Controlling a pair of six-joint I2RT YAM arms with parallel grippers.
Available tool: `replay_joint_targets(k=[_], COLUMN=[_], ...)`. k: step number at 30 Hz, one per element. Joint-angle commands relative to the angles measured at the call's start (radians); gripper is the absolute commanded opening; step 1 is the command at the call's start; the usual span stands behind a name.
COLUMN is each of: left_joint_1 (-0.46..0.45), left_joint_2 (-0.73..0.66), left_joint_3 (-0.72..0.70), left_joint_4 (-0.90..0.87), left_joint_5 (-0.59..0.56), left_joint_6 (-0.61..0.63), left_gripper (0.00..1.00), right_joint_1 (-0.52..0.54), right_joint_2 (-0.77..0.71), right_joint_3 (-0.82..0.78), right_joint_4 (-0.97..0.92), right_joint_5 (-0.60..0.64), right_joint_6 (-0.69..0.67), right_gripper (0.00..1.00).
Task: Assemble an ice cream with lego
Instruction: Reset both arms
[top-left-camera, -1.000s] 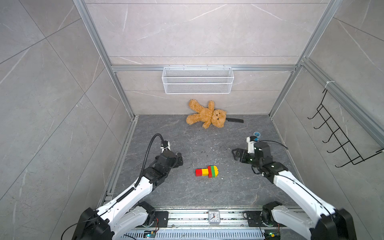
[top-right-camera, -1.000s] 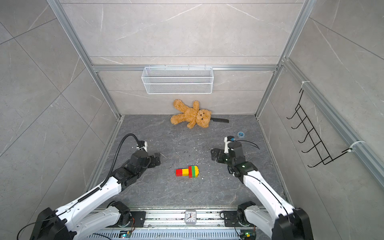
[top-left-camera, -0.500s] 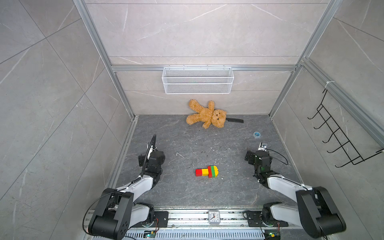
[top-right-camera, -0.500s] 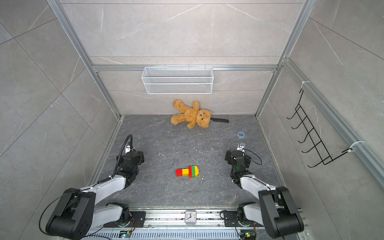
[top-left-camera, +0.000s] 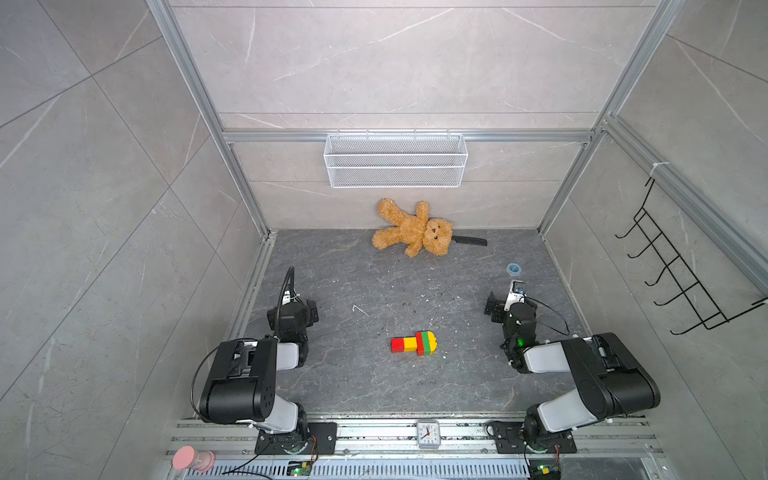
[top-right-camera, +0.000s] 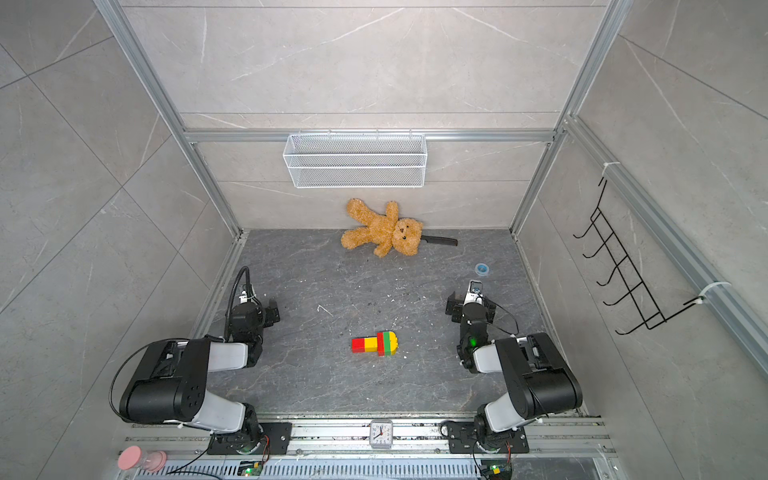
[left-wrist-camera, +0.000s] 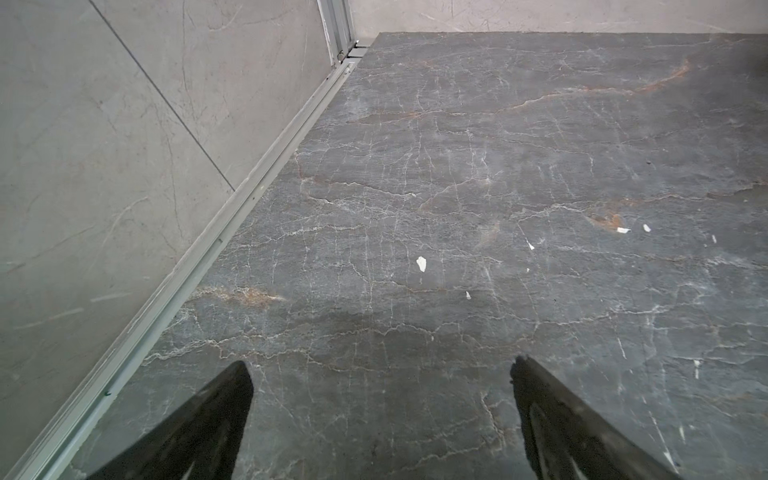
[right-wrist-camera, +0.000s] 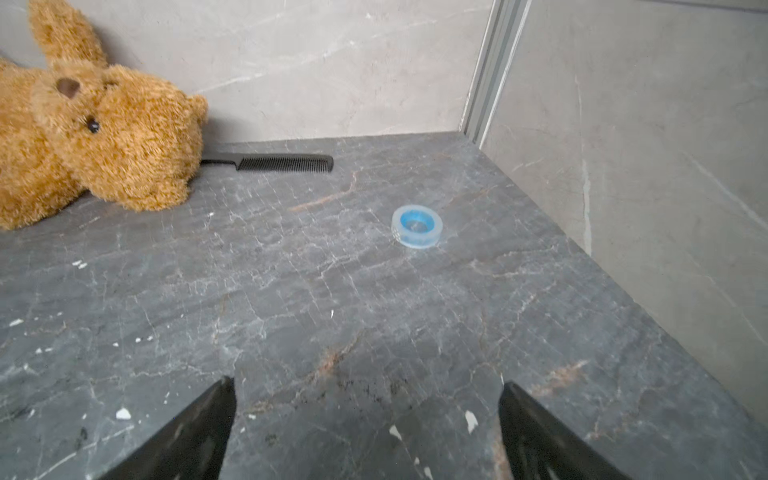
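The ice cream (top-left-camera: 413, 344) (top-right-camera: 374, 344) lies on its side mid-floor in both top views: a red and yellow stem joined to a wider red, green and rounded yellow head. No gripper touches this lego. My left gripper (top-left-camera: 305, 311) (left-wrist-camera: 382, 374) is well to its left near the side wall, pointing forward ahead of its folded arm, open over bare floor. On the far side my right gripper (top-left-camera: 503, 301) (right-wrist-camera: 365, 390) is also open with nothing between its fingers, facing the back right corner.
A brown teddy bear (top-left-camera: 413, 228) (right-wrist-camera: 95, 133) lies at the back wall beside a black comb (top-left-camera: 469, 240) (right-wrist-camera: 286, 163). A blue tape ring (top-left-camera: 514, 269) (right-wrist-camera: 417, 226) sits beyond the right gripper. Wire basket (top-left-camera: 395, 160) on the back wall, hook rack (top-left-camera: 681, 274) on the right wall, clock (top-left-camera: 428, 433) on the front rail.
Both arms have pulled back from the middle toward their own sides and folded up over their bases. The joined bricks have stayed where they lay.
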Motion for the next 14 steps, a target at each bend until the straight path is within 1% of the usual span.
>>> replay_joint_targets(k=[1,2,4,6,14], left_joint_1=[-0.001,-0.001,-0.001,-0.001,-0.001], left_joint_2=[0.002,0.0,0.001,0.0,-0.001], left_joint_3=[0.015,0.015,0.015,0.015,0.015], left_joint_4=[0.062,0.058,0.06,0.057,0.061], left_joint_5=[0.052,0.052,0.052,0.054,0.053], left_joint_6=[-0.02,-0.021,-0.021,-0.021,-0.021], left_gripper=[0.99,0.99,0.99,1.0,1.0], right_joint_1=[-0.005,-0.005,-0.006,-0.006,-0.011], right_joint_2=[0.001,0.008,-0.003,0.005,0.001], right_joint_3=[0.008,0.006,0.011,0.008,0.015], right_joint_4=[0.008,0.03,-0.006,0.017,-0.003], right_joint_5=[-0.016,-0.017,-0.015,-0.02,-0.026], right_joint_6=[-0.013,-0.018,-0.011,-0.015,-0.009], right_gripper=[1.0,1.0,1.0,1.0,1.0])
